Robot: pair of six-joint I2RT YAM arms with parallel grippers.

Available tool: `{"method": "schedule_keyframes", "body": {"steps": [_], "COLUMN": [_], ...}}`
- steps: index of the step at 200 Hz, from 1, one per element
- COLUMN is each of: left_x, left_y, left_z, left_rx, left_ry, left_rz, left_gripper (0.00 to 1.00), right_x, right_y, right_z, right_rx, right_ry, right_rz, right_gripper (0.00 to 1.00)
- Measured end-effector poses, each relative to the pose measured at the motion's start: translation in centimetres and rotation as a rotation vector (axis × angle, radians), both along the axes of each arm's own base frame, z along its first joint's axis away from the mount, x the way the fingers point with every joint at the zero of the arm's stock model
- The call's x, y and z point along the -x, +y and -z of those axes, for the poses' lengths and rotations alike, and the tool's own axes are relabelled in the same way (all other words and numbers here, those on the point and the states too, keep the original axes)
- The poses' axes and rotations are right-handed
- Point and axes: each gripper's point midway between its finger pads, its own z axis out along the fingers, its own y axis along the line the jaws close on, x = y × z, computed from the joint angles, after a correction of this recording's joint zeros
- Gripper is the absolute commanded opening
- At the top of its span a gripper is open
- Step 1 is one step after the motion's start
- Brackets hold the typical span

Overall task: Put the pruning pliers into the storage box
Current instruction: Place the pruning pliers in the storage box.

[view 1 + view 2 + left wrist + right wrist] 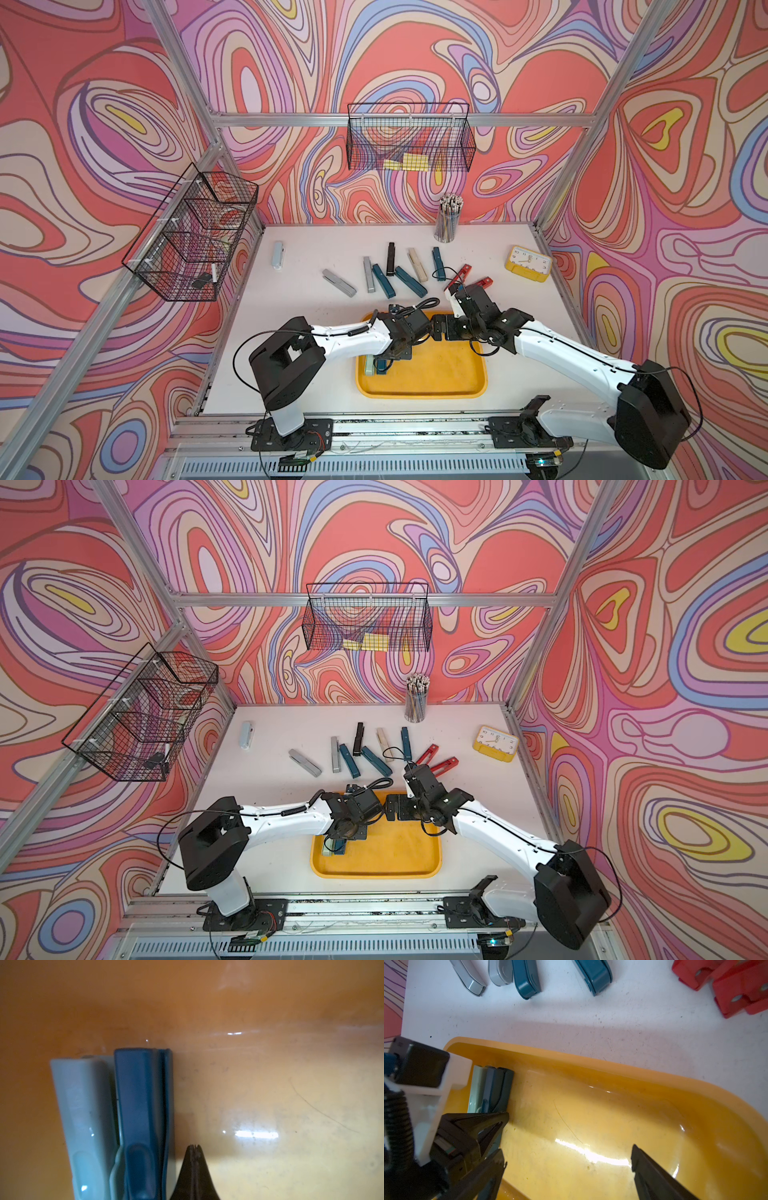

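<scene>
White table [291, 299]; shallow yellow plastic storage box [419, 392] holds pale green pliers [83, 1115] and teal pliers [141, 1105] — about ten loose pliers [384, 280] remain outside; left end effector [194, 1148] clenched, empty; right end effector [569, 1155] released.

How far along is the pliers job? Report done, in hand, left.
Done: pale green pliers and teal pliers lie side by side in the storage box. In hand: nothing; the left tool is shut beside the teal pliers, the right tool open above the box. Left: ten pliers on the table.
</scene>
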Motion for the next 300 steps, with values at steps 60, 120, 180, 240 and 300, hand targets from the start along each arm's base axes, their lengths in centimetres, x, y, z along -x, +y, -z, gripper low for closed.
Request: {"method": "schedule_keyframes", "body": {"steps": [60, 120, 180, 240, 300], "left_x": [-0.6, -0.8, -0.6, -1.1, -1.5], "left_y": [0.5, 1.6, 1.9, 0.5, 0.2], "left_z": [0.0, 0.5, 0.7, -1.0, -5.1], "left_rx": [-0.011, -0.029, -0.032, 0.064, 0.150], "left_ry": [-0.016, -0.012, -0.007, -0.039, -0.117], "left_rz": [-0.029, -0.056, -0.062, -0.029, 0.013], "left_gripper": [0.00, 0.00, 0.00, 0.15, 0.40], "right_x": [0.0, 0.0, 0.0, 0.0, -0.1], "right_y": [0.0, 0.0, 0.0, 0.0, 0.2], "right_z": [0.1, 0.5, 0.5, 0.5, 0.2], "right_rx": [0.003, 0.012, 0.013, 0.012, 0.012], "right_ry": [0.002, 0.010, 0.009, 0.010, 0.009], "right_rz": [-0.002, -0.007, -0.010, -0.011, -0.013], "right_gripper": [0.98, 0.98, 0.98, 0.98, 0.98]}}
